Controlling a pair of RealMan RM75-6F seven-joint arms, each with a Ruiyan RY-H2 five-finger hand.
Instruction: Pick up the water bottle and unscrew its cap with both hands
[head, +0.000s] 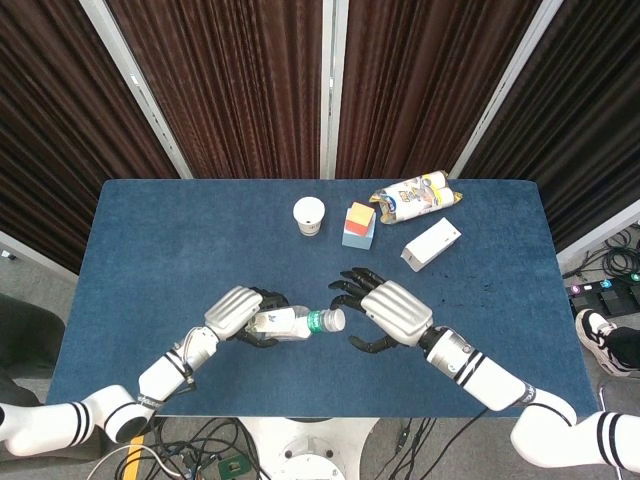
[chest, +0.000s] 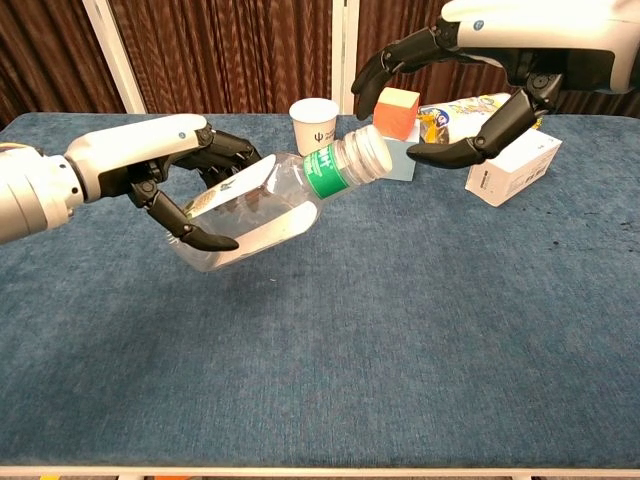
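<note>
A clear water bottle (chest: 270, 200) (head: 288, 322) with a green label band and a white cap (chest: 368, 150) (head: 336, 319) hangs tilted above the blue table, cap pointing right. My left hand (chest: 170, 165) (head: 238, 313) grips its body. My right hand (chest: 470, 70) (head: 385, 310) hovers just right of the cap, fingers spread and apart, holding nothing. A small gap separates its fingertips (chest: 362, 82) from the cap.
At the back of the table (chest: 400, 330) stand a white paper cup (chest: 313, 122), a coloured block on a pale blue box (chest: 398, 108), a snack bag (chest: 470, 112) and a white carton (chest: 512, 165).
</note>
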